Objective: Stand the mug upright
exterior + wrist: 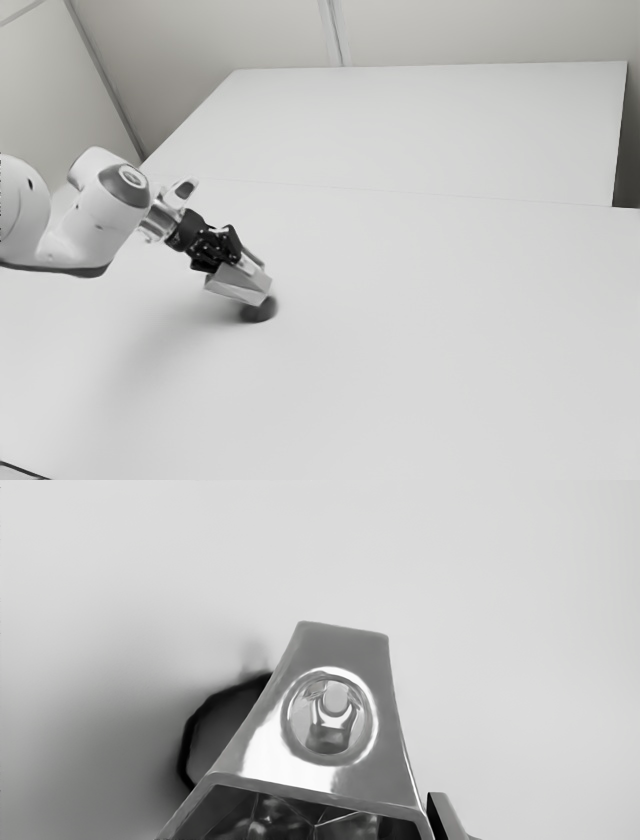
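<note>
My black gripper slants down toward the table in the exterior view. At its end is a silvery, tapered, hollow object, tilted. Just beyond that object's lower end, a dark round thing is low at the table. In the wrist view, the silvery object has a round ring on its face and an open end toward my hand; part of my gripper appears beside it. It partly covers the dark-rimmed round thing. I cannot tell which of the two is the mug, nor whether they touch.
A wide white table surrounds the objects, with another pale surface behind it. A dark cable lies at the near corner on the exterior view's left. Pale walls stand at the back.
</note>
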